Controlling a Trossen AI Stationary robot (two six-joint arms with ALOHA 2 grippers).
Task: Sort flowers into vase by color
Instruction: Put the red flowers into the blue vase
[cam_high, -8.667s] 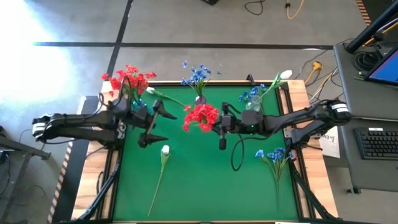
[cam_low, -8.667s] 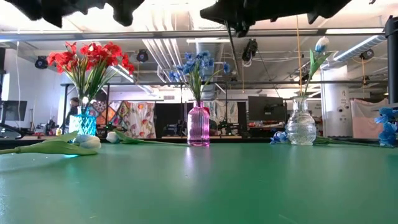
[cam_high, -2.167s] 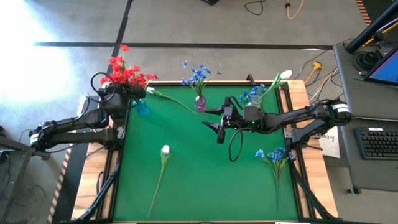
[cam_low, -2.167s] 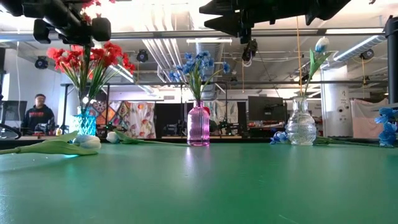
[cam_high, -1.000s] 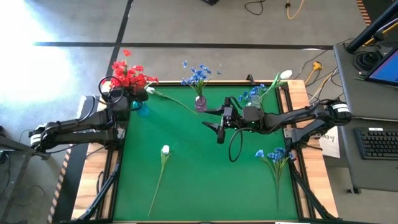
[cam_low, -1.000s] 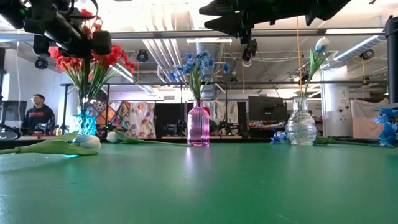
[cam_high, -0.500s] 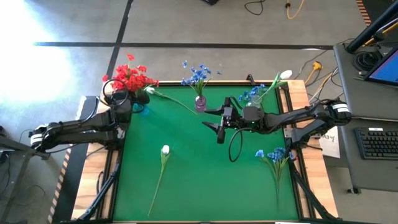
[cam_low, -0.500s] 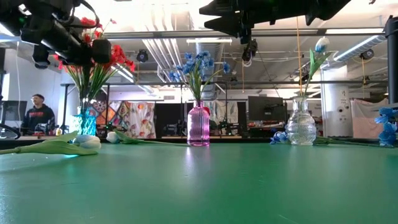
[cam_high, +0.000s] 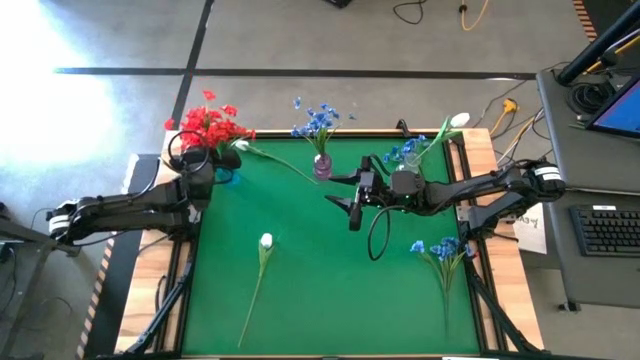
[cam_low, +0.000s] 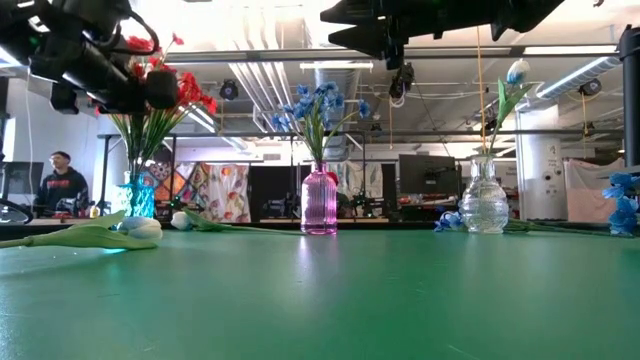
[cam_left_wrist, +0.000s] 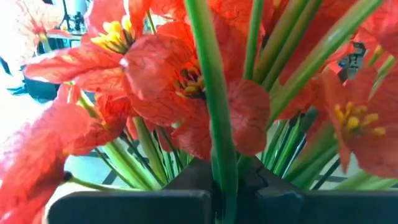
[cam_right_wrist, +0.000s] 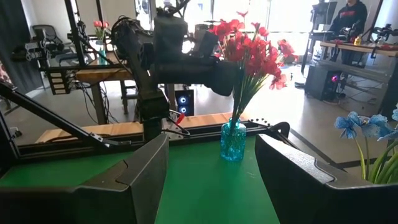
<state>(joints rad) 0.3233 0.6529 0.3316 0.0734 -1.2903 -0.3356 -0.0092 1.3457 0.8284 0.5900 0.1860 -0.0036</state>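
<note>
Left gripper (cam_high: 203, 150) fingers pinch a red flower (cam_high: 212, 125) stem; right gripper (cam_high: 350, 200) fingers gape over table (cam_high: 320, 290).

We see the left tool (cam_high: 203, 150) has carried the red flowers (cam_high: 212, 124) from mid-worktop over to the teal vase (cam_right_wrist: 233, 140).

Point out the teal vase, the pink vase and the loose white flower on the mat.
teal vase (cam_right_wrist: 233, 142), right wrist view, its textured body.
pink vase (cam_low: 319, 200), low view, its body.
white flower (cam_high: 266, 241), high view, its bud.
</note>
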